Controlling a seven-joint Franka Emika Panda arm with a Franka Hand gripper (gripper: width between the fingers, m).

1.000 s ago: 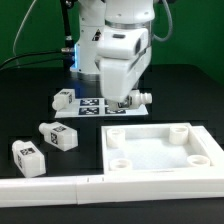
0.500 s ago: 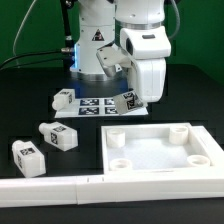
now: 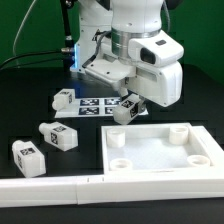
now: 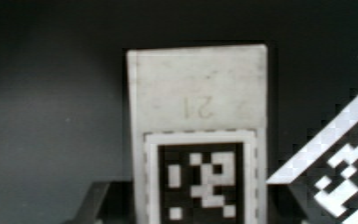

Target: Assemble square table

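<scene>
Gripper (image 3: pixel 130 101) is clamped on a stubby white plastic leg with black-and-white tag (image 3: pixel 122 112). The leg is held tilted over the near edge of the flat white marker board (image 3: pixel 92 107), just beyond the far rim of the white square tray-like plastic tabletop (image 3: pixel 160 155). In the wrist view the held leg (image 4: pixel 197 90) has its tag facing the camera. Three loose tagged legs lie on the black table (image 3: pixel 30 90) at the exterior view's left: near leg (image 3: pixel 28 155), middle leg (image 3: pixel 58 136), far leg (image 3: pixel 62 99).
</scene>
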